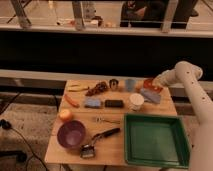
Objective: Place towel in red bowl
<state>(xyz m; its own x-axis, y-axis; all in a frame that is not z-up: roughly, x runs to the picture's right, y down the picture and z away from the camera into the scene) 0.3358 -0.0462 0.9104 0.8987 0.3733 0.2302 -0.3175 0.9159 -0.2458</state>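
Note:
The towel (150, 95) is a pale blue-grey folded cloth lying on the wooden table (115, 145) at the back right. The small orange-red bowl (148, 84) stands just behind it, near the table's far right corner. My white arm (186, 80) reaches in from the right, and my gripper (157, 83) is at its end, over the right side of the red bowl and just above the far end of the towel. Nothing shows in the gripper.
A green tray (155, 159) fills the front right. A white cup (136, 102) stands left of the towel, with a light blue cup (130, 85) and a metal cup (114, 84) behind. A blue sponge (92, 103), black block (114, 103), purple bowl (70, 134) and brush (97, 142) lie to the left.

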